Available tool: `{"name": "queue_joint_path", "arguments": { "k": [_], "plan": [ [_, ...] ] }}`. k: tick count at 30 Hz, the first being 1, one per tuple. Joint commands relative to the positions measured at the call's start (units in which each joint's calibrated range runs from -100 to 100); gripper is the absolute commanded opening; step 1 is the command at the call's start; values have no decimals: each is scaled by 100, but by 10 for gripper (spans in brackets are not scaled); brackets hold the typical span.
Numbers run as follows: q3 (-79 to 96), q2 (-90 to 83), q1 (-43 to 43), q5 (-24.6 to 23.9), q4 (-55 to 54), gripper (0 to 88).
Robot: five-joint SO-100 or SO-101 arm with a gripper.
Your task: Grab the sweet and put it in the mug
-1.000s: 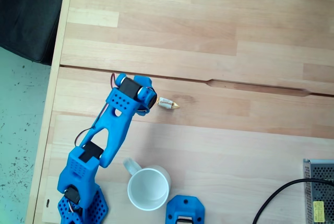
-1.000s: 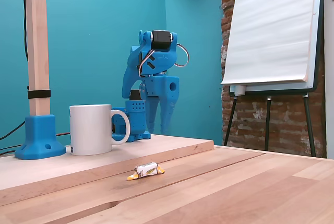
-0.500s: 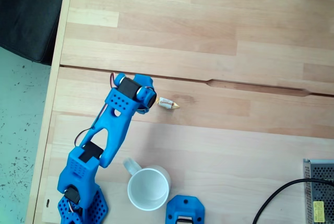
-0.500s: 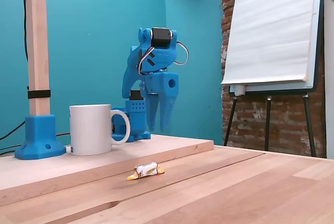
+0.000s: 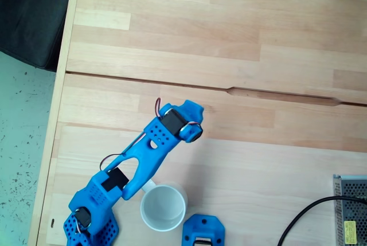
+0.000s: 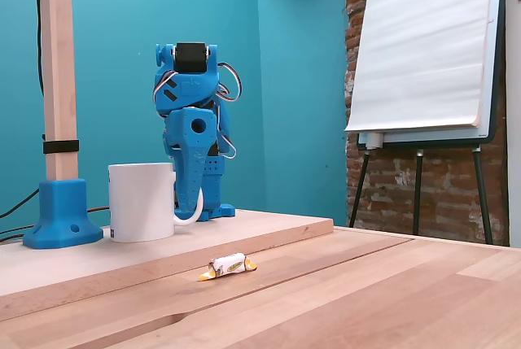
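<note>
Blue printed plastic makes up the whole arm, and its two-finger hand (image 6: pixel 190 200) hangs with its fingers pointing straight down in the low side-on fixed view, the tips held close together with no gap showing and nothing between them. From above, the hand (image 5: pixel 184 121) is seen from its back, so the fingertips themselves are hidden there.

Below the hand and nearer the camera in the side-on view lies the tiny wrapped sweet with a white body and yellow-gold twisted ends (image 6: pixel 228 265), resting on the pale wooden worktop (image 6: pixel 366 284) just in front of the raised plank edge. The hand is clear of it, well above the wood.

To the left of the hand in that view stands the plain white ceramic mug (image 6: pixel 145 202), upright, with its loop handle turned toward the fingers, which overlap it in the picture. In the top-down view the mug (image 5: pixel 164 206) sits below the hand, close to the arm's base and to a blue block at the bottom edge (image 5: pixel 203 232).

Right of the hand and beyond it, the planks lie bare out to a grey metal box with a black cable (image 5: pixel 350 209) at the far right edge.
</note>
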Motion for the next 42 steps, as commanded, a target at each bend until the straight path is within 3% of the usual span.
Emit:
{"name": "queue_joint_path", "arguments": {
  "k": [1, 21, 42],
  "plan": [
    [-302, -325, 29, -151, -209, 185],
    [19, 53, -1133, -186, -314, 189],
    [242, 639, -1002, -166, -169, 189]
  ]
}}
